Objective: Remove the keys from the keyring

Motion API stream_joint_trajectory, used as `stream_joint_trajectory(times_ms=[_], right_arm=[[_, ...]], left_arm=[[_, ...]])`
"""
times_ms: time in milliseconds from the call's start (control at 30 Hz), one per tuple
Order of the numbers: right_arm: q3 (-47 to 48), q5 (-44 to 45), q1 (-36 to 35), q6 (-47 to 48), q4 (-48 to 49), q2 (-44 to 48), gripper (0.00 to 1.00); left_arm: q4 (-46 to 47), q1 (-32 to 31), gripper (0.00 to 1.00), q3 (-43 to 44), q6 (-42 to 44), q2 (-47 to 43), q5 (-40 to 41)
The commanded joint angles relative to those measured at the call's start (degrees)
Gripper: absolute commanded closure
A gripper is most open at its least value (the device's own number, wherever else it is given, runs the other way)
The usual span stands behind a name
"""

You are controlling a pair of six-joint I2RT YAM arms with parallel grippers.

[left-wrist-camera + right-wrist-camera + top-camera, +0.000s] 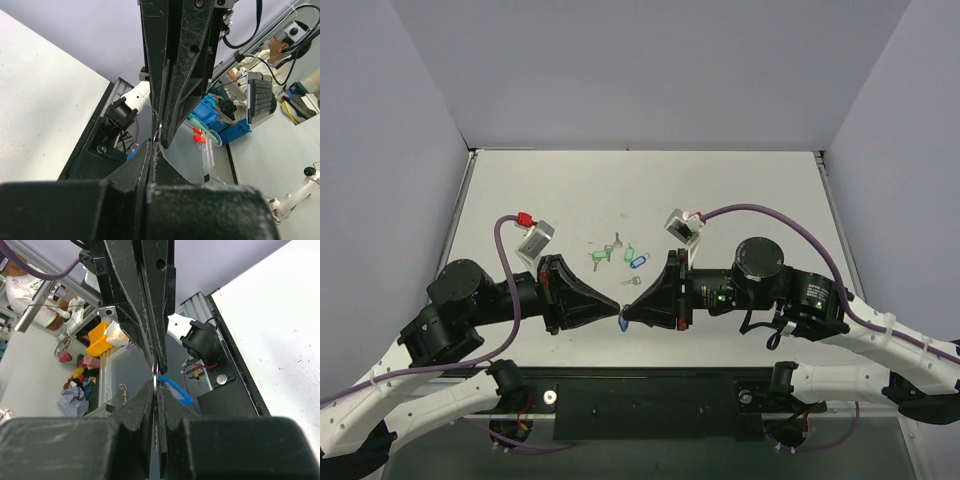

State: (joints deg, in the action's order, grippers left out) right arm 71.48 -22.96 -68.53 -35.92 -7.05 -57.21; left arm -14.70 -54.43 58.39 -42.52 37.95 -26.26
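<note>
My two grippers meet tip to tip above the table's near edge. The right gripper (627, 314) (156, 383) is shut on a thin flat silver key (157, 390), seen edge-on between its jaws. The thin metal keyring (155, 372) shows just past its tips, and a deep-blue oval tag (176, 390) (622, 323) hangs beside it. The left gripper (615, 312) (152, 144) is shut, its tips pinching the keyring (158, 134) from the other side. No yellow tag shows.
On the table behind the grippers lie two green-tagged keys (600, 257) (629, 253), a lighter blue tag (638, 261) and a loose small silver key (632, 281). Grey walls stand left, right and behind. A black bar (650, 395) runs along the near edge.
</note>
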Motion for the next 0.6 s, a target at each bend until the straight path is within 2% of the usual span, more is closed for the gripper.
stream_joint_trajectory(times_ms=[0,67,133,167,200,233,300,400,567], right_arm=[[1.7,-1.1,-0.7,1.1,1.3,-1.1,1.00],[1.9,-1.4,-0.8,1.2,1.4,-1.6,1.00],[1.7,-1.4,-0.9,1.2,1.7,-1.8,1.00],[1.7,-1.1,-0.9,1.3,1.8,-1.7,1.00],[1.6,-0.3,-1.0,1.1,2.0,-1.5,1.00],[1.1,-0.2,-1.0,1.1,2.4,-1.4,1.00],[0.6,0.5,-1.0,0.4,3.5,-1.0,1.00],[0.0,1.2,-0.9,-1.1,6.5,-0.4,1.00],[-1.8,2.1,-1.1,-2.8,11.9,0.2,1.00]], left_arm=[[-2.5,-0.3,1.00,3.3,1.6,0.0,-1.5],[-2.6,-0.3,1.00,3.2,1.7,-0.3,-1.1],[-2.7,-0.4,0.87,2.9,1.4,-1.5,1.5],[-2.3,-0.3,0.68,2.7,1.2,-1.9,2.6],[-1.3,-0.3,0.58,2.3,1.0,-2.9,3.5],[-0.7,-0.4,0.44,1.8,0.5,-3.4,4.6],[2.4,-0.4,0.32,0.1,-0.4,-5.3,5.9],[9.2,-0.4,0.27,-3.7,-1.9,-8.7,9.2],[23.6,-0.3,0.27,-10.9,-7.4,-11.9,11.5]])
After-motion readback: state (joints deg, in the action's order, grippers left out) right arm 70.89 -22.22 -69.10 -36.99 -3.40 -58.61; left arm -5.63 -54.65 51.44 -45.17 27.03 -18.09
